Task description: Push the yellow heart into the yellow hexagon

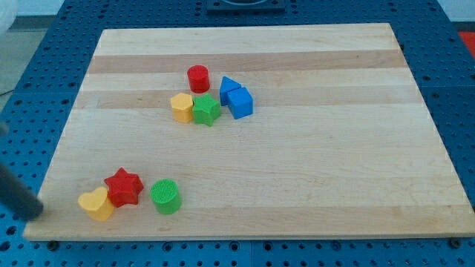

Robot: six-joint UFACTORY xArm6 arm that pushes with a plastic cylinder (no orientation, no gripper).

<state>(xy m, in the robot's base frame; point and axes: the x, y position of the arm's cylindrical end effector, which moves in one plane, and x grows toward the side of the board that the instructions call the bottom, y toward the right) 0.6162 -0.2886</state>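
The yellow heart [96,204] lies near the view's bottom left corner of the wooden board [334,156]. It touches a red star [123,187] on its upper right. The yellow hexagon [181,107] sits well above and to the right, in the upper middle, touching a green star [206,110]. My dark rod enters from the view's left edge. My tip [34,216] is at the board's left edge, left of the yellow heart and apart from it.
A green cylinder [165,196] stands just right of the red star. A red cylinder [198,78] is above the hexagon and green star. A blue triangular block [228,87] and a blue cube [240,103] sit right of them. Blue perforated table surrounds the board.
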